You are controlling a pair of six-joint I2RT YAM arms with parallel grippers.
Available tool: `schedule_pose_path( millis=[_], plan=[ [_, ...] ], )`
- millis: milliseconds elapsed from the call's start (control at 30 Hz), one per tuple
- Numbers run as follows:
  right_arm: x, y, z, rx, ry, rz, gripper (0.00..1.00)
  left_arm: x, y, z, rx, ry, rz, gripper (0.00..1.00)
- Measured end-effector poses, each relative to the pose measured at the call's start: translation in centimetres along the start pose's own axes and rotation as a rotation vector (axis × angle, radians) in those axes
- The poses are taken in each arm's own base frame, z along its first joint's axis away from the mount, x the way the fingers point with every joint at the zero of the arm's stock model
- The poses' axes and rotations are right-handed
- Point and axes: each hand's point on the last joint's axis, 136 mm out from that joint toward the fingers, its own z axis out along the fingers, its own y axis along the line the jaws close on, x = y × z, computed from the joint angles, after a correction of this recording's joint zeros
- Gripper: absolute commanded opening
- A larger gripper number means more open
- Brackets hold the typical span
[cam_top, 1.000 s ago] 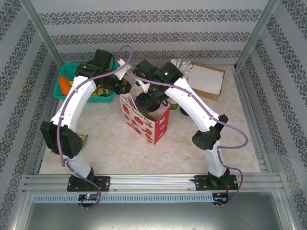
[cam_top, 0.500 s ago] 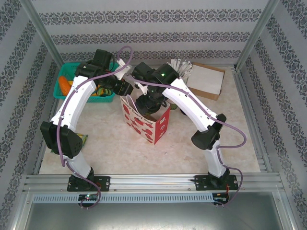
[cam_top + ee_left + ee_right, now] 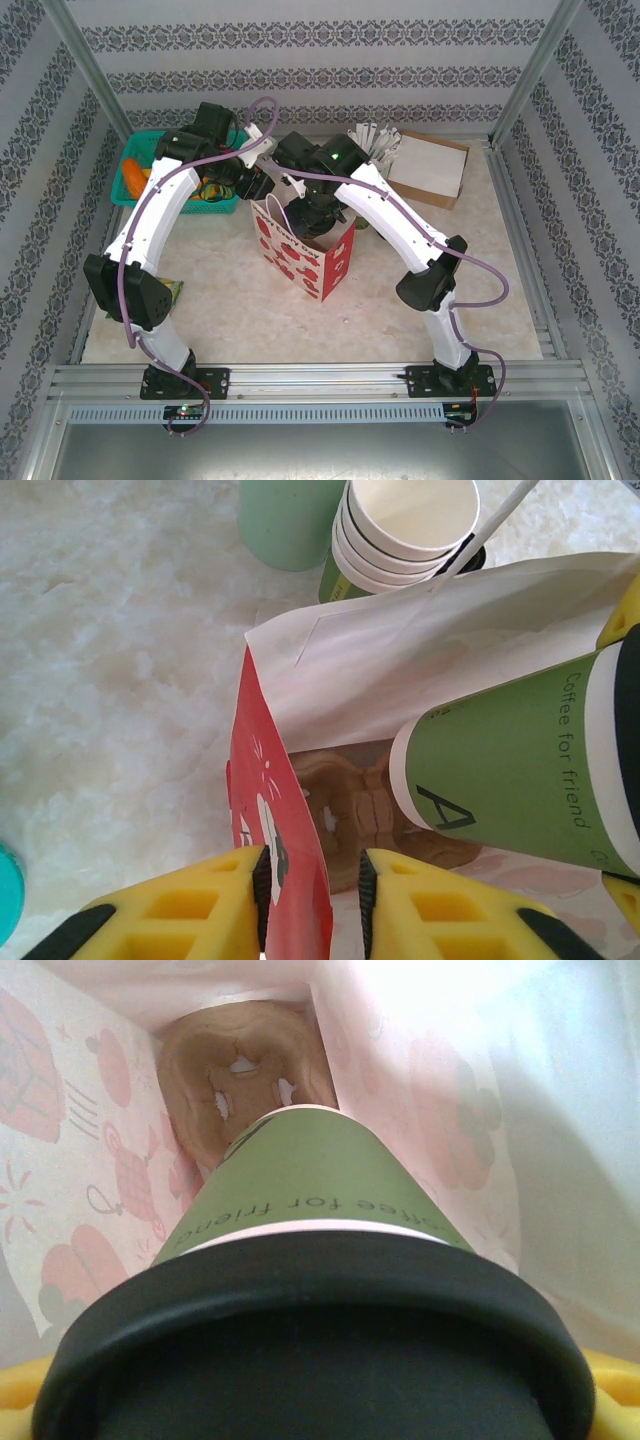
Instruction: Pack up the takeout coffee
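Gripping the takeout coffee [image 3: 500, 770] at its black lid, my right gripper [image 3: 318, 212] is clamped on it, with yellow pads on either side of the lid at the right edge of the left wrist view. The cup's tilted, its base poking into the open mouth of the gift bag [image 3: 305, 258], centre of the overhead frame. In the right wrist view the green side points down at a brown shape [image 3: 245, 1060] on the bag's floor. My left gripper [image 3: 313, 870] straddles the bag's red wall, bottom of its frame, fingers close together; pinching or not, I cannot tell. Stacked paper cups [image 3: 405, 525] stand just beyond the bag, top of frame.
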Motion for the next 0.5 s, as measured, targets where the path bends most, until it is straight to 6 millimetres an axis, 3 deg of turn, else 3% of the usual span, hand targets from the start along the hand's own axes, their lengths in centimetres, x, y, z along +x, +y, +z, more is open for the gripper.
schedule_pose_path(
  millis=[167, 500],
  plan=[
    [-0.2, 0.1, 0.6, 0.002, 0.008, -0.002, 0.68, 0.1, 0.1, 0.3, 0.003, 0.006, -0.004, 0.29],
    [0.0, 2.0, 1.4, -0.03, 0.032, -0.056, 0.68, 0.1, 0.2, 1.1, 0.02, 0.017, -0.019, 0.0]
  ],
)
